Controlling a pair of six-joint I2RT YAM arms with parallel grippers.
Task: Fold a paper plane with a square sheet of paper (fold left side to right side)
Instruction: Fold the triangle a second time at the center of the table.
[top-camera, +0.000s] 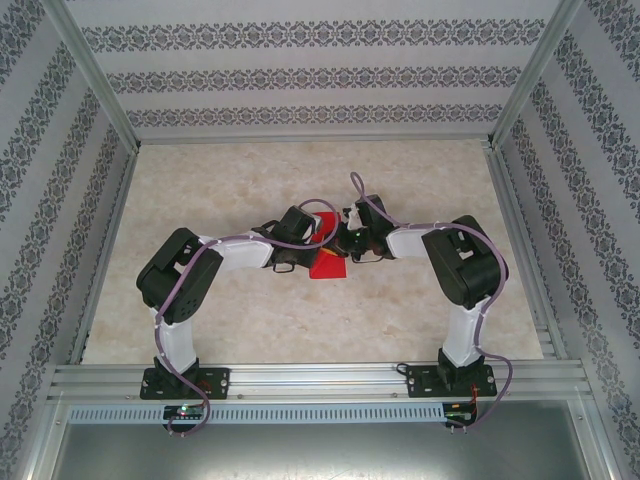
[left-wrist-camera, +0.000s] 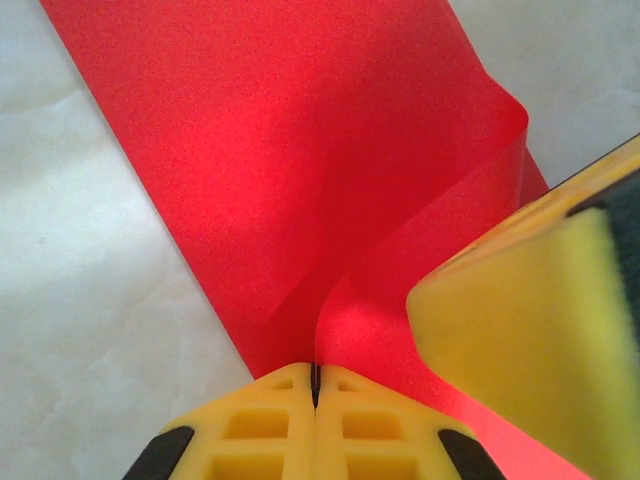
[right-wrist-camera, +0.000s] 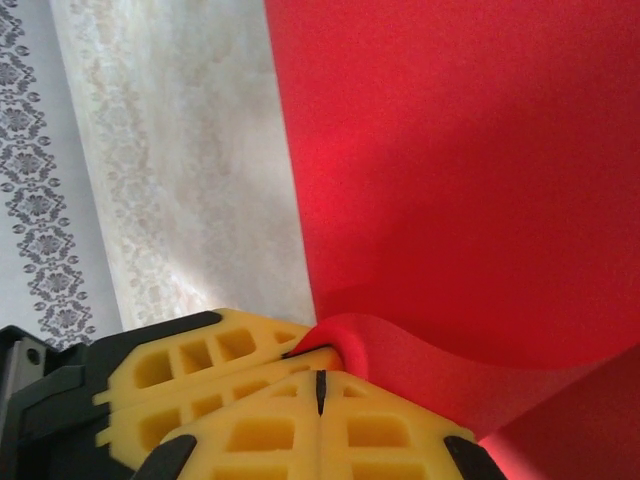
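Top external view: the square sheet of paper (top-camera: 327, 264) lies near the middle of the tabletop (top-camera: 300, 325), bright red against the pale marbled surface. Both arms reach in over that middle from either side. The left end effector (top-camera: 312, 243) and the right end effector (top-camera: 347, 246) meet just above the sheet, tip to tip, covering its middle part.

In the left wrist view, the left end effector (left-wrist-camera: 315, 385) has its yellow fingers pressed fully together. A raised ridge of the square sheet of paper (left-wrist-camera: 290, 150) runs straight into the seam between them, so it is pinching the paper. From that pinch the sheet lifts off the tabletop (left-wrist-camera: 80, 300) and curls over in a loose wave toward the right. A yellow finger of the right end effector (left-wrist-camera: 520, 350) sits close against the curl.

In the right wrist view, the right end effector (right-wrist-camera: 320, 392) is likewise closed tight. A rolled lip of the sheet (right-wrist-camera: 450, 180) meets the top of its seam and appears nipped there. The left end effector (right-wrist-camera: 190, 365) crowds in just beside it. The rest of the sheet spreads away over the tabletop (right-wrist-camera: 200, 180).
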